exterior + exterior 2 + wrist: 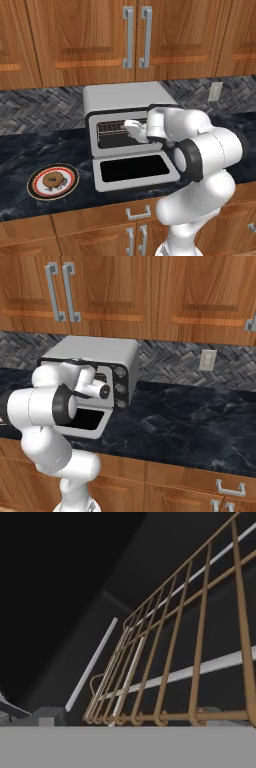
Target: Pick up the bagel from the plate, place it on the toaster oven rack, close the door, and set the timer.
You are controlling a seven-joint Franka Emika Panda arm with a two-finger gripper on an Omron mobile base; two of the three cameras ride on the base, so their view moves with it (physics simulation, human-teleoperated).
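Reaching into the toaster oven [131,95], the gripper [131,125] sits at the mouth of the dark cavity, its white hand partly blocking the wire rack behind it. From the left base view the fingertips themselves are too small and too merged with the hand to make out. In the hand view, two grey finger tips [47,716] show at the bottom corners, set far apart, with nothing between them. The toaster oven rack [185,657] fills the space just ahead of those tips, running up and nearer to the right, its near end cut off by the picture's edge. Whether the tips touch the rack's front wire cannot be told.

The door [135,170] hangs folded down flat below the fingers, its dark glass facing up. In the right base view the arm's wrist and hand hide most of the cavity and part of the door.

Well away from the fingers, far to their left on the counter [20,150], the bagel [52,178] lies on the plate [37,186].
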